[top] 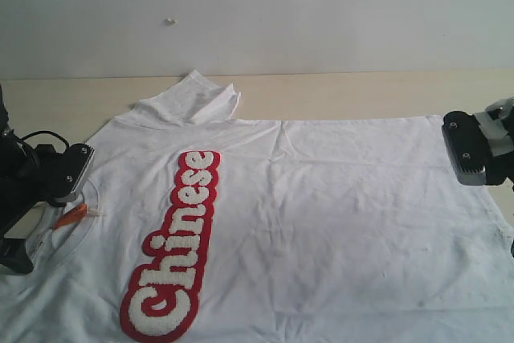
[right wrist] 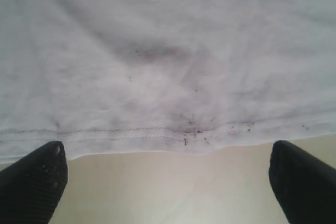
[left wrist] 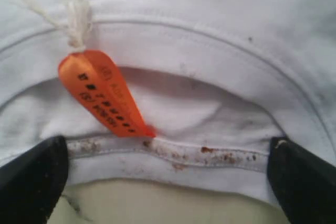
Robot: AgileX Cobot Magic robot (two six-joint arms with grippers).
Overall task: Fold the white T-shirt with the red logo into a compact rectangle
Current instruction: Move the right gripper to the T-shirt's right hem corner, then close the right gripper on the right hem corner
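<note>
White T-shirt [top: 337, 214] lies spread flat on the table [top: 361, 90], chest up, collar toward my left arm, hem toward my right. The red logo [top: 175, 247] runs in a long strip across the chest and reads "Chinese". The picture's lower edge cuts off the shirt's near side. The far sleeve [top: 197, 98] is bunched and folded on itself.

Left pincer [left wrist: 168, 182]: jaws wide apart, gripping nothing, at the collar [left wrist: 210, 51]. The collar's near edge lies between the two black fingers [left wrist: 31, 179]. The orange tag [left wrist: 102, 95] hangs on white string; its print is too blurred to read. Brown specks along the collar seam.

Right pincer [right wrist: 168, 182]: jaws wide apart, empty, over bare table just off the hem [right wrist: 131, 135]. Dark specks on the hem. In the exterior view the right arm is cut off at the edge, fingertips not visible.
</note>
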